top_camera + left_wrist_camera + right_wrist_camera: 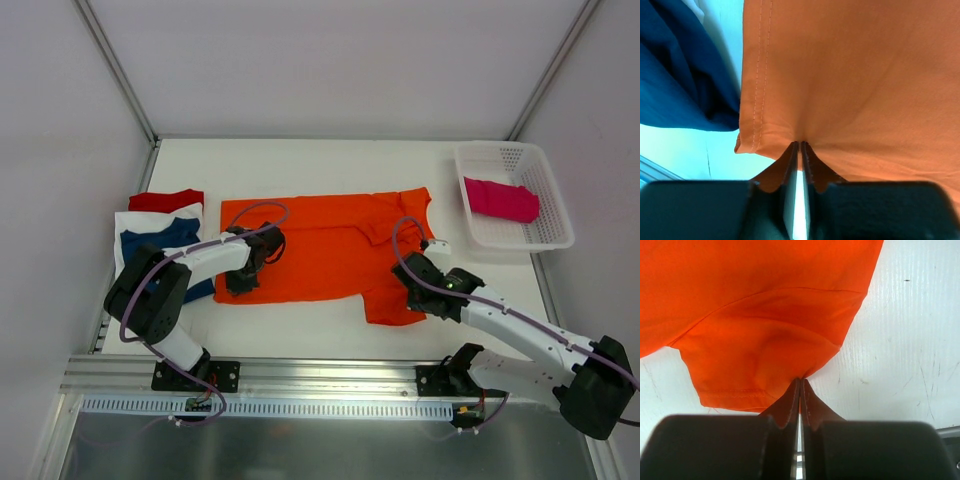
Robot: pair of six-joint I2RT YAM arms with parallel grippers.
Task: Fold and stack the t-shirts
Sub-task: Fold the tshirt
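Here, the bright orange short-sleeved cloth t-shirt (320, 250) lies spread flat mid-table. The left gripper (799, 148) is just opening over its near-left hem corner, and the right gripper (800, 385) is pinched on its near-right sleeve. Seen from above, the left arm hides part of the folded navy blue t-shirt (165, 240) at the left.

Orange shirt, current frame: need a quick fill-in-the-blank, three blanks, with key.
1. The t-shirt pinched by the right tool is ___ in colour.
2. The pink t-shirt lies in the white mesh ___.
3. In the top view, the navy t-shirt lies to the ___ of the pinched one.
Missing words: orange; basket; left.
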